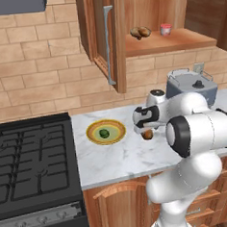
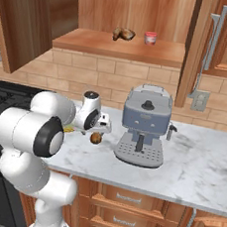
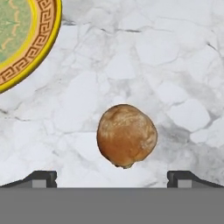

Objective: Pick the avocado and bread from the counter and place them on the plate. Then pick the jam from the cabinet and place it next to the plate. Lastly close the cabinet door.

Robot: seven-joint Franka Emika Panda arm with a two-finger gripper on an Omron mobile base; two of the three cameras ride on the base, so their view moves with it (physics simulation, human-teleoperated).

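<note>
Our two-finger gripper (image 3: 112, 177) hovers with fingers spread wide above the small round brown bread roll (image 3: 127, 135), lined up to straddle it, right of the yellow-rimmed plate (image 3: 41, 48).

This is a kitchen. A black stove (image 1: 30, 165) is sitting next to a white marble counter (image 1: 119, 158) with wooden drawers (image 2: 134, 207) under it. A tan brick wall (image 1: 35, 73) is running behind them. A wooden cabinet (image 2: 121, 16) is hanging on that wall with its door (image 1: 102, 39) standing open and food resting on its shelf. A grey coffee machine (image 2: 144, 124) is standing on the counter, and a plate (image 1: 106, 132) is lying there too.
</note>
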